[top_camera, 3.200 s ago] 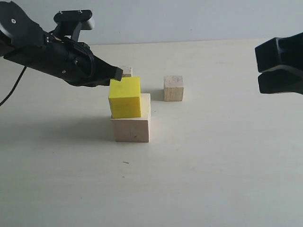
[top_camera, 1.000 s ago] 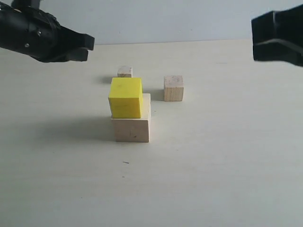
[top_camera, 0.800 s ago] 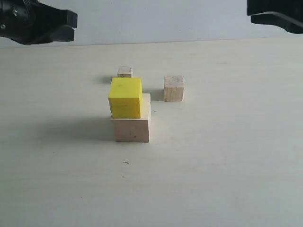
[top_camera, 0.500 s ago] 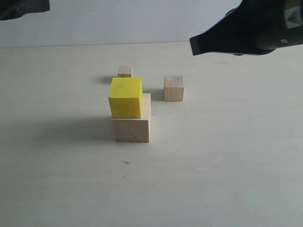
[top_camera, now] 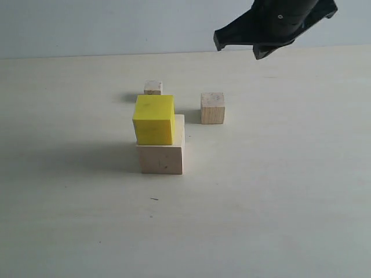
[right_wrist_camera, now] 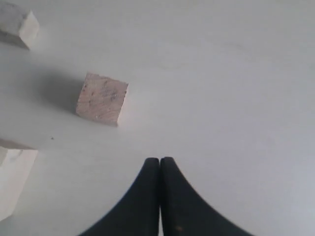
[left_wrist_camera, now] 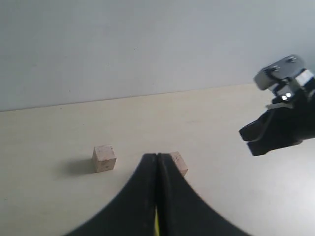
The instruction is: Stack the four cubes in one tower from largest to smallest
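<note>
Yellow cube (top_camera: pixel 154 119) sat on large cube (top_camera: pixel 162 157), small cube (top_camera: pixel 213 108) and tiny cube (top_camera: pixel 153 87) apart on table (top_camera: pixel 278 191) (unstacked), left gripper (left_wrist_camera: pixel 156 156) and right gripper (right_wrist_camera: pixel 160 160) fingers (right_wrist_camera: pixel 142 196) clenched

A wide, pale cream matte tabletop (top_camera: pixel 278 191) fills most of the exterior view, smooth and unpatterned. A plain, pale grey-blue wall (top_camera: pixel 116 26) rises straight from the tabletop's far edge, and the two meet in one nearly level line. A tiny dark speck (top_camera: pixel 153 199) lies on the tabletop, nearer its front edge than its far edge and a little left of its middle. A soft, broad grey shadow (top_camera: pixel 81 157) spreads over the tabletop's left part. The left wrist view shows the same tabletop (left_wrist_camera: pixel 44 132) with the wall (left_wrist_camera: pixel 147 44) behind its far edge.
</note>
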